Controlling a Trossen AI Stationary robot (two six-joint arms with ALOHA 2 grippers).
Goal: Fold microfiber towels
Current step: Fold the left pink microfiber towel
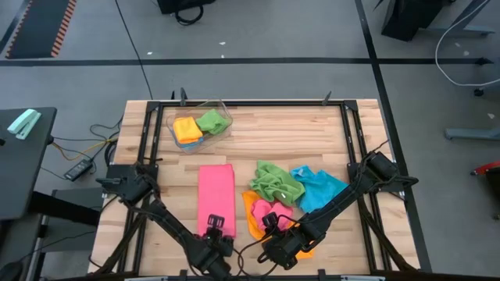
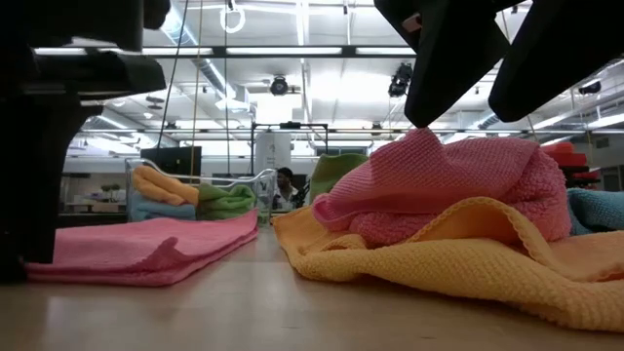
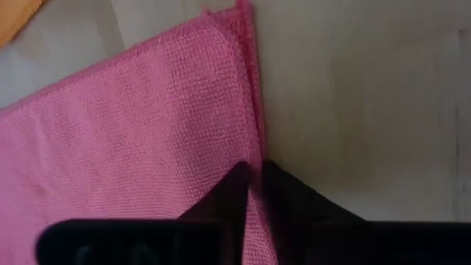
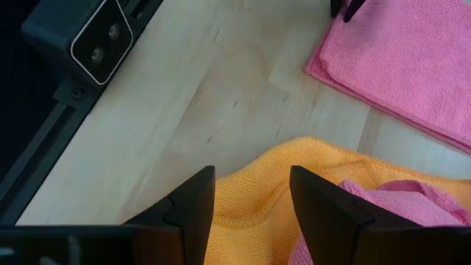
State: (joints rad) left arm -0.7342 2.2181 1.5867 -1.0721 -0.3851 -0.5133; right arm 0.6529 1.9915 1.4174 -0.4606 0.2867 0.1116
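My left pincer (image 3: 254, 193) clamps the folded pink towel's (image 1: 216, 198) near edge.
My right pincer (image 4: 250, 193) hovers, fingers apart, over the orange towel (image 4: 250, 210).

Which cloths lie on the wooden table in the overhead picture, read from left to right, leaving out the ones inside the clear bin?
Flat folded pink microfiber towel → crumpled orange-yellow microfiber towel → crumpled green microfiber towel → crumpled blue microfiber towel. A smaller bunched pink cloth lies on the orange-yellow one, so its place is unclear.
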